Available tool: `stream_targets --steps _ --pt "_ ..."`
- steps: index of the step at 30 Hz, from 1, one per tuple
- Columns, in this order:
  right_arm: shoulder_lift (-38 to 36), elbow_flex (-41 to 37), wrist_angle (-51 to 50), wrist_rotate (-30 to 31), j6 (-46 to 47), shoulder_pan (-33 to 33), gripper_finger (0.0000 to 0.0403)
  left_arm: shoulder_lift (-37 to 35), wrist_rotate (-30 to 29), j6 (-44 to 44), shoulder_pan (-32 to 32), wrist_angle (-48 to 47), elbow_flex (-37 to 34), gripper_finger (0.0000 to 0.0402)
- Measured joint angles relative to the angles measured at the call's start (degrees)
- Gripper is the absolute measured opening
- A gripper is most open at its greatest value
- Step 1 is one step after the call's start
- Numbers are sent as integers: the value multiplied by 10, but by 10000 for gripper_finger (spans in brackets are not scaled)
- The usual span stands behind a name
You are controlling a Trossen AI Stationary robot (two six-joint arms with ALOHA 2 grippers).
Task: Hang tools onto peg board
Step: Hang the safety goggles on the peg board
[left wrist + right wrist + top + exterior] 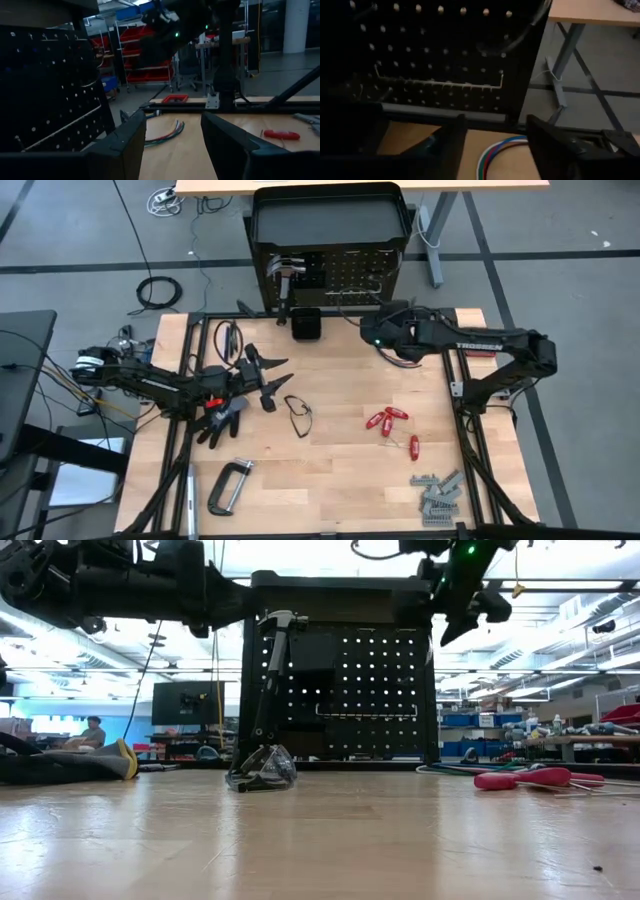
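Peg board (345, 275) faces the right pincer (492, 145), released and empty.

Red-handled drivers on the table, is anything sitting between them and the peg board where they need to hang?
A bundle of coloured wires on the table is. The red-handled drivers have those wires between them and the peg board. Only the right gripper, open and empty, hangs above that stretch, near the board's face.

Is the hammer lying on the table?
No, the hammer is hanging up on the peg board, not lying on the wooden table.
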Motion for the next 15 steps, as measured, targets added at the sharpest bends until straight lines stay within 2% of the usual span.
stream_targets --steps 5,10,12,15 --pt "-15 -4 61 -5 3 -50 304 0 5 0 0 17 0 197" --pt "1 -4 196 -80 -30 -133 377 0 19 -1 0 43 0 197" --pt "16 -4 260 -124 -57 -158 393 0 24 0 0 51 0 197" --pt "37 -4 337 -186 -73 -188 392 0 27 0 0 50 0 197"
